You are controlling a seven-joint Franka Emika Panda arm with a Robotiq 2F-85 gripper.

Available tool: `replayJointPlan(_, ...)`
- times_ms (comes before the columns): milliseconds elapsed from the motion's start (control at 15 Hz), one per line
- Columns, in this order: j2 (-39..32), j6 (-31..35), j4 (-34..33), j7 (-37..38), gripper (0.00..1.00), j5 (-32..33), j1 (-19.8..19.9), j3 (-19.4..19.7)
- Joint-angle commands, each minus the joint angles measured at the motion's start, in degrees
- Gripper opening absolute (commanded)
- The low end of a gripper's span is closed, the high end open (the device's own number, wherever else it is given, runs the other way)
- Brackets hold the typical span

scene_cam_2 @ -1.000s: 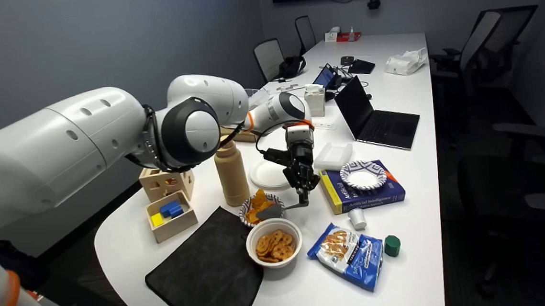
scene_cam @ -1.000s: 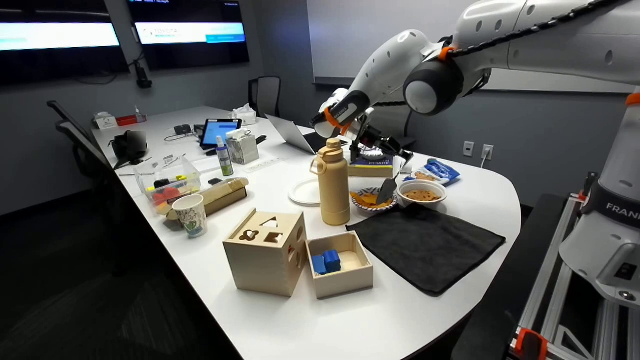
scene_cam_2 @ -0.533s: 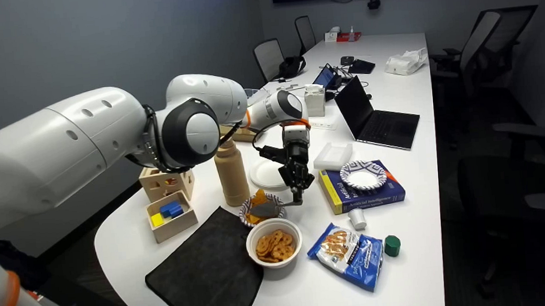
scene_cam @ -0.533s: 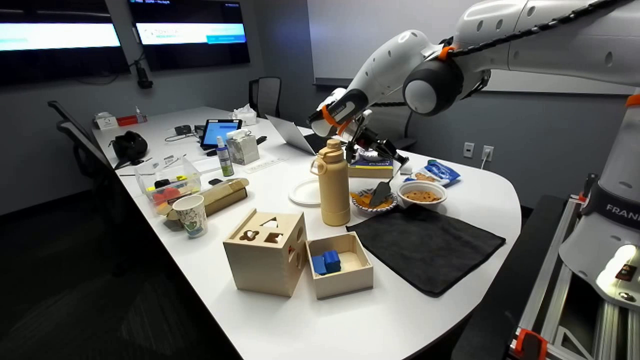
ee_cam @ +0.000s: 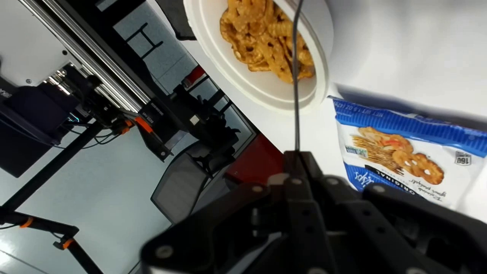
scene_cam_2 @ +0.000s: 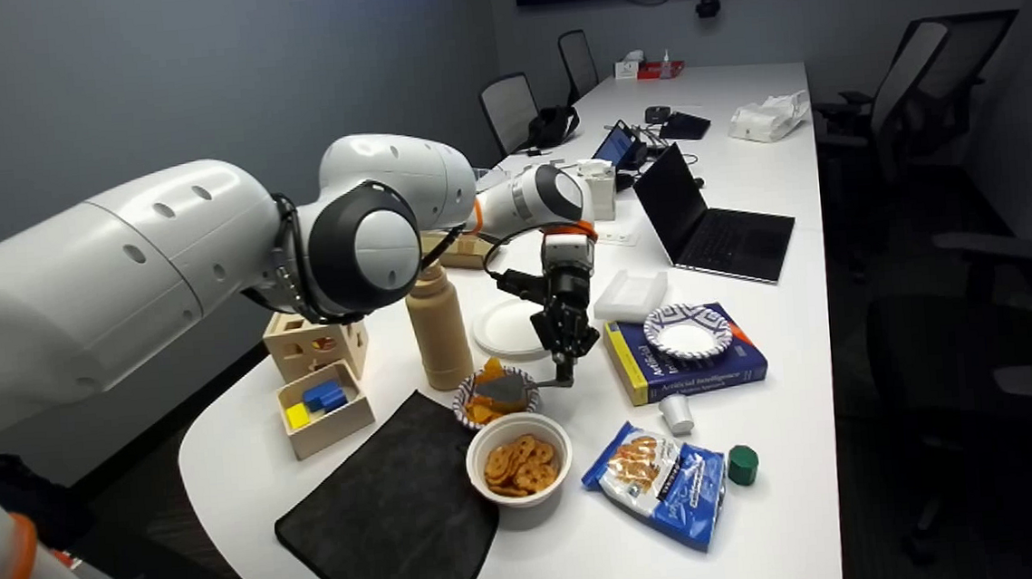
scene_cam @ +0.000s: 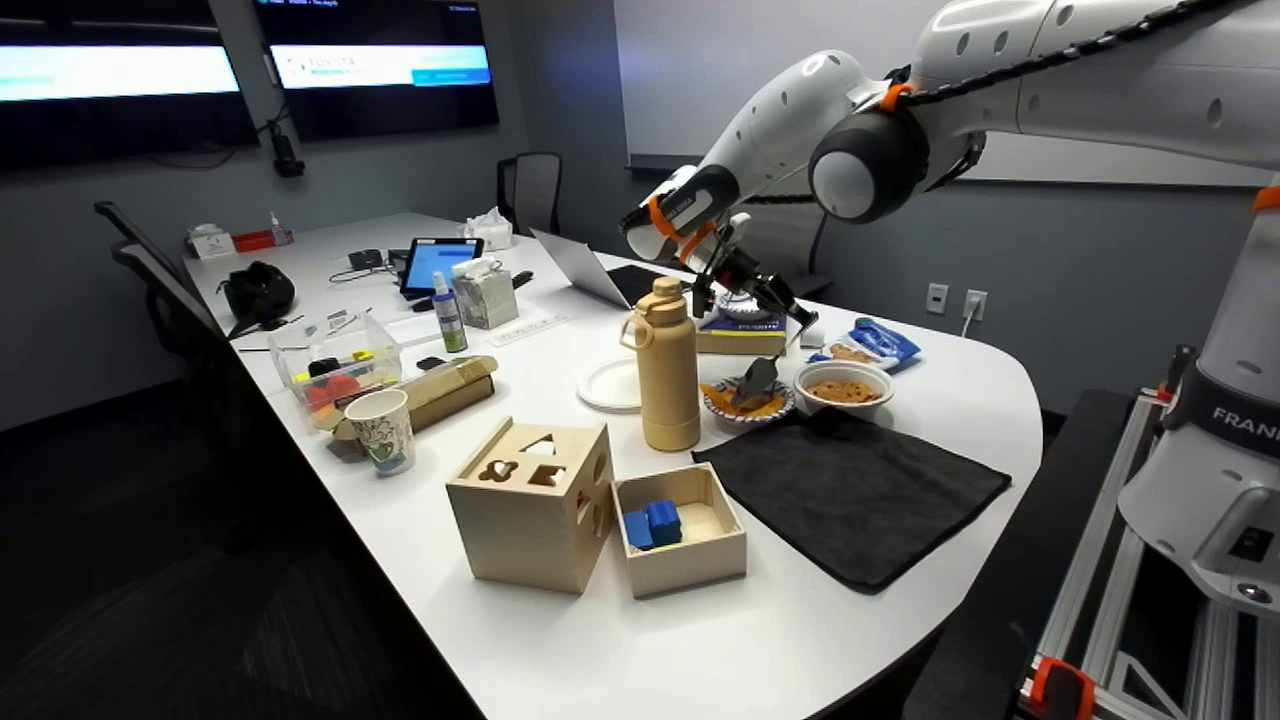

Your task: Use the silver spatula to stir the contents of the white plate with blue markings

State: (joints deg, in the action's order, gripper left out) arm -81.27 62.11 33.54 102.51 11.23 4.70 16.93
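"Where's the silver spatula [scene_cam_2: 505, 388]?"

"In the hand [ee_cam: 298, 161], which is closed on its handle. In an exterior view the spatula reaches left, its blade over the white plate with blue markings [scene_cam_2: 463, 404]."

"Touching the orange chips [scene_cam_2: 481, 413] there?"

"It overlaps them; I can't tell whether it touches."

"What else is on the table [scene_cam_2: 589, 557] close by?"

"A white bowl [scene_cam_2: 522, 500] of pretzel crisps [scene_cam_2: 521, 466] on the near side, the tan bottle [scene_cam_2: 442, 340] upright to the left, and a black cloth [scene_cam_2: 396, 516] spread at the near left."
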Motion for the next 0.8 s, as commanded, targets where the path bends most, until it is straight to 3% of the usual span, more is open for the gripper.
replayJointPlan(0, -0.1, -5.6, -2.8, 7.4, 0.01, -4.6, 1.3, -0.7)
replayJointPlan(733, 1.9, -3.6, 1.1, 7.7, 0.01, -11.5, 3.1, -1.0)
